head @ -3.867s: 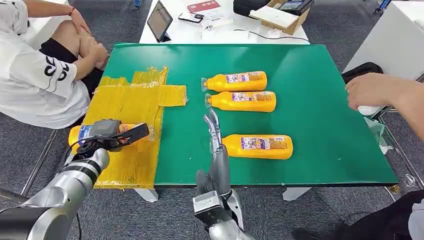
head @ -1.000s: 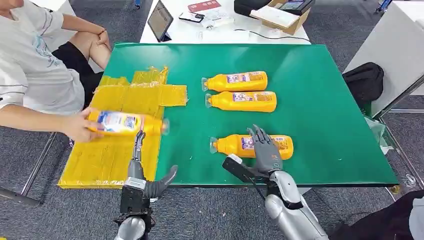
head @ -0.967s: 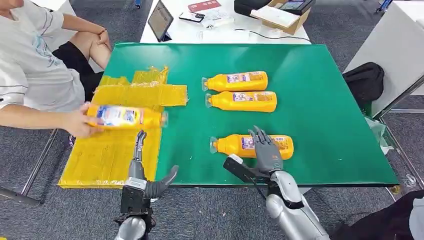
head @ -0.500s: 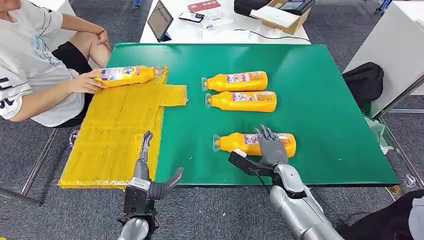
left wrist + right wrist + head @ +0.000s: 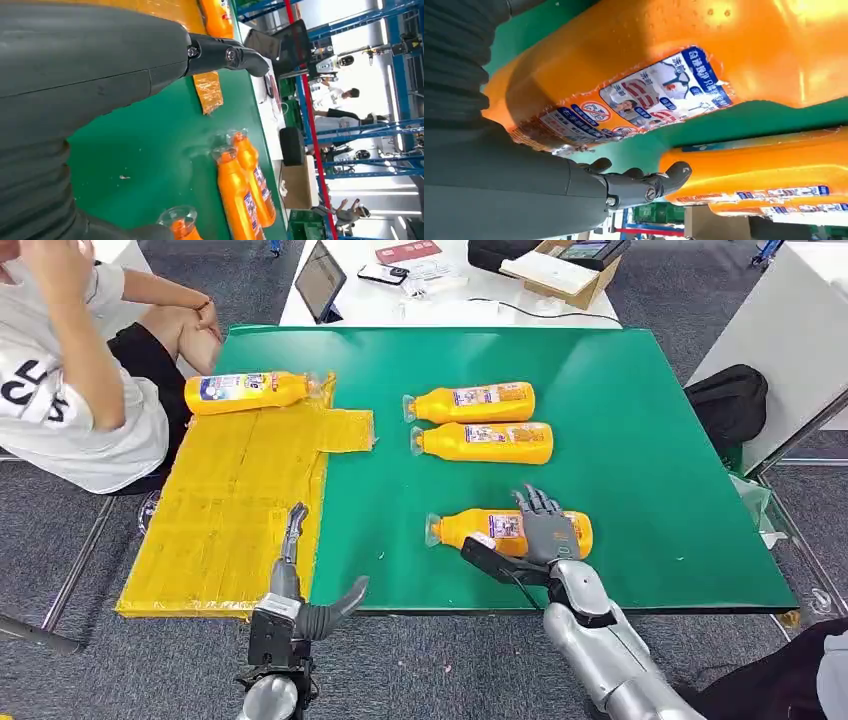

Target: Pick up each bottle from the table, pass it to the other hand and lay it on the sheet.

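Several orange bottles with blue-and-white labels lie on their sides. One bottle [image 5: 245,392] rests at the far end of the yellow sheet [image 5: 230,510]. Two bottles [image 5: 470,402] [image 5: 485,442] lie side by side mid-table. My right hand [image 5: 545,530] is over the nearest bottle [image 5: 500,532], fingers spread across its body and thumb on its near side, not closed. In the right wrist view that bottle [image 5: 649,75] lies right against the palm. My left hand [image 5: 290,580] stands open, fingers upright, at the sheet's near right edge, holding nothing.
A person [image 5: 70,390] sits at the table's left, beside the sheet. Behind the green table [image 5: 650,440] stands a white table with a tablet [image 5: 318,282] and a box [image 5: 560,270]. A black bag [image 5: 728,400] sits at the right.
The person carried a bottle from the sheet's middle to its far end, set it down and drew the arm back. My right hand crept forward over the nearest bottle.
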